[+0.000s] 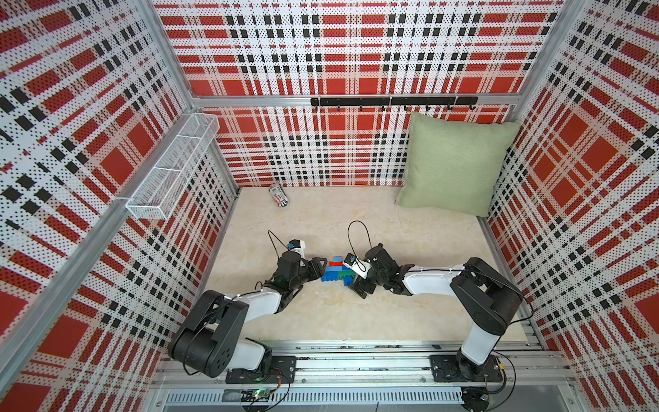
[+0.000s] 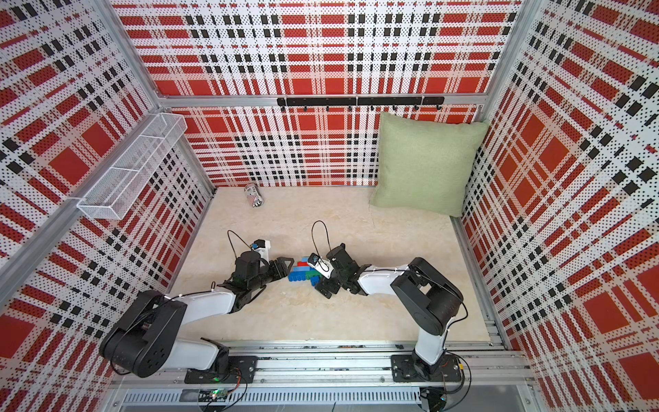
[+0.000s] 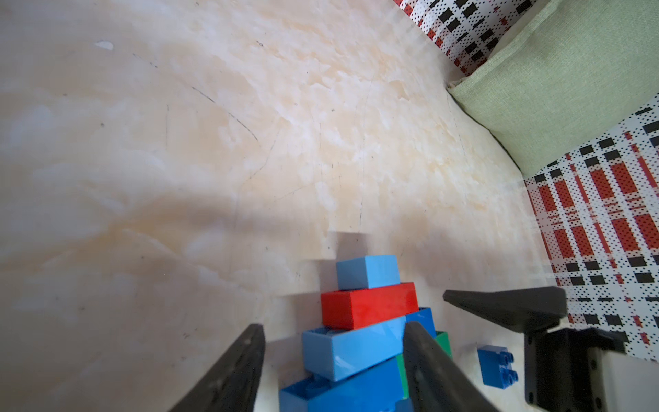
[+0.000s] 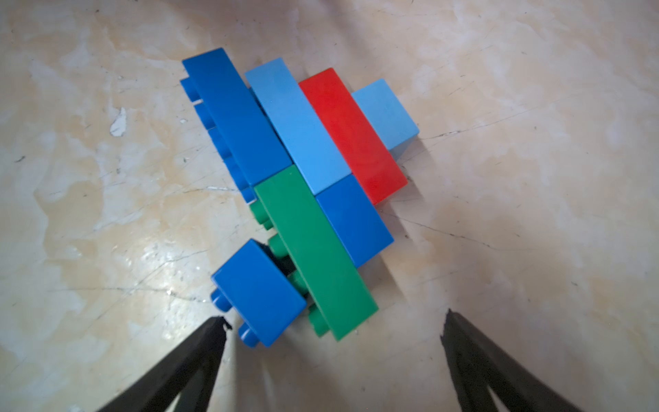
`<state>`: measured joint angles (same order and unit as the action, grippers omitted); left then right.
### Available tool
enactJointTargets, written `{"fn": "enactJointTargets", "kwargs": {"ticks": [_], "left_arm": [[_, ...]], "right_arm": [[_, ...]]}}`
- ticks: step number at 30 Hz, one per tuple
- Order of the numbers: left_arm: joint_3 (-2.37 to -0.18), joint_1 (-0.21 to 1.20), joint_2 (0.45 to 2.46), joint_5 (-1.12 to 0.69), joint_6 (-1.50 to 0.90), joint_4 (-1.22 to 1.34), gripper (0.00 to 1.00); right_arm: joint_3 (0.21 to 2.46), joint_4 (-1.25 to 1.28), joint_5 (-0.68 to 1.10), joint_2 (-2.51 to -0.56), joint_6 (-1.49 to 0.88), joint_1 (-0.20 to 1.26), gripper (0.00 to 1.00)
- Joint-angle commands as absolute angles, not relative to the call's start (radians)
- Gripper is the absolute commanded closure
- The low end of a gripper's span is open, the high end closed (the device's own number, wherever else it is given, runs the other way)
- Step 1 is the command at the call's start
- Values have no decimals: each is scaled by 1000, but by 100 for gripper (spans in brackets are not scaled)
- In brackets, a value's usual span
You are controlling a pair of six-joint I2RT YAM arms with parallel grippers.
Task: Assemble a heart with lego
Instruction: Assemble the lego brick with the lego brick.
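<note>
- The heart (image 1: 336, 271) lay flat on the table (image 1: 321, 321), directly between the left gripper (image 1: 322, 269) and the right gripper (image 4: 334, 317), whose tips faced each other across it.
- The left fingers (image 3: 424, 356) stood partly apart, straddling 1 end of the heart. 1 finger overlapped the light-blue long brick (image 3: 353, 349), and bare table showed between the other finger and the bricks, so they did not pinch it.
- The right fingers (image 4: 199, 356) were spread wide, their tips just short of the green strip (image 4: 313, 249).
- 1 loose small blue brick (image 4: 258, 292) sat skewed just ahead of 1 right fingertip, close against the green strip's studded side and partly in that finger's way.
- Farther from the right fingertips came a dark-blue square brick (image 4: 353, 221), the dark-blue long brick (image 4: 235, 117), the red strip (image 4: 351, 135) and, farthest, a light-blue square brick (image 4: 387, 114).
- The bricks were glossy hard plastic and boxy, with smooth walls facing up and round studs pointing sideways.
- The table was beige, marble-patterned and scratched.
- Well beyond all fingertips, a striped can (image 1: 279, 194) lay on its side by the back wall and a woven green cushion (image 1: 456, 164) leaned in a corner.
- A white wire-mesh basket (image 1: 174, 164) and a black hook rail (image 1: 392, 101) hung on the perforated plaid walls (image 1: 356, 53).
</note>
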<state>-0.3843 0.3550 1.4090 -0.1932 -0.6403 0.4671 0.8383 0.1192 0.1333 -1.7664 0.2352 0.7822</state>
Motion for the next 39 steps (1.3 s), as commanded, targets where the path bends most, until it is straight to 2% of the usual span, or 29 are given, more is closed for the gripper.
{"fn": "enactJointTargets", "kwargs": {"ticks": [1, 30, 34, 39], "left_arm": [[-414, 360, 1425, -185, -617, 448, 33], [-497, 350, 1569, -266, -555, 449, 34], [-506, 347, 1587, -279, -546, 449, 35], [-515, 347, 1612, -299, -533, 449, 35]], "right_arm": [[862, 99, 156, -1738, 265, 778, 1], [1054, -56, 189, -1896, 510, 762, 3], [1068, -64, 200, -1920, 510, 765, 6], [1060, -40, 211, -1916, 487, 764, 15]]}}
